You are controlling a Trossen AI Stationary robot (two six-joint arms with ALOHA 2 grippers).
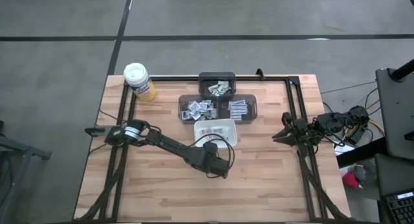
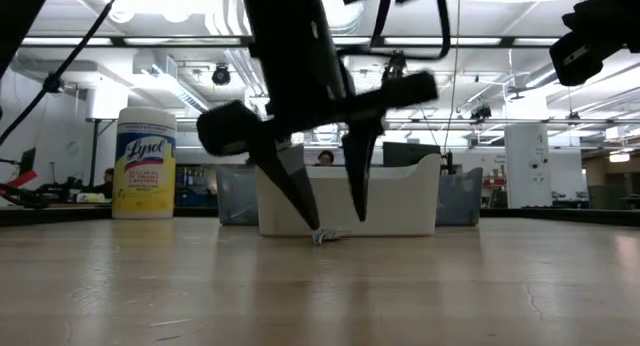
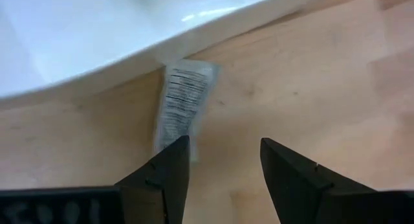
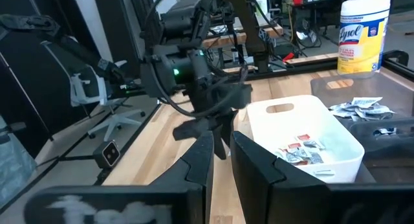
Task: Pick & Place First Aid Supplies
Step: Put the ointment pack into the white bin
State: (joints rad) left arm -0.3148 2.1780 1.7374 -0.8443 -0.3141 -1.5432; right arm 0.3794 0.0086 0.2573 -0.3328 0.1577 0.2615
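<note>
Wood table: white dish w/ few packets.

The wooden table carries a yellow canister, three bins, a white dish, and a packet just ahead of the left fingers.

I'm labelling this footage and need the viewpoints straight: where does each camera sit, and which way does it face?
High view: overhead, straight down on the table; both arms show.
Low view: table height, level into the room; left gripper hangs open before the white dish.
Left wrist view: down past its own fingers at a packet beside the dish.
Right wrist view: across the table past the right gripper toward the left arm.
The dish shows in all four views.
</note>
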